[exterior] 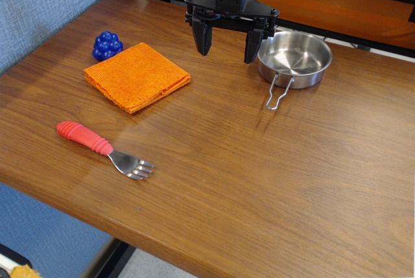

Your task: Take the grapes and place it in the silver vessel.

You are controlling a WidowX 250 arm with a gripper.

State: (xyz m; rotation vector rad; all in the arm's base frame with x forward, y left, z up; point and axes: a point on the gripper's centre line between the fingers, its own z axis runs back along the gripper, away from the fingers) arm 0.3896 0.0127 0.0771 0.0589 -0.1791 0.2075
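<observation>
The grapes (107,45), a small bunch of glossy deep-blue balls, lie on the wooden table at the back left, touching the far corner of a folded orange cloth. The silver vessel (294,59), a shallow shiny steel pan with a wire loop handle pointing toward the front, stands at the back right and is empty. My gripper (227,45) hangs above the table between them, just left of the pan. Its two black fingers are spread wide apart and hold nothing.
A folded orange cloth (137,76) lies left of centre. A fork with a red handle (104,148) lies near the front left. A blue wall (45,6) borders the table's left side. The table's front edge runs diagonally across the bottom.
</observation>
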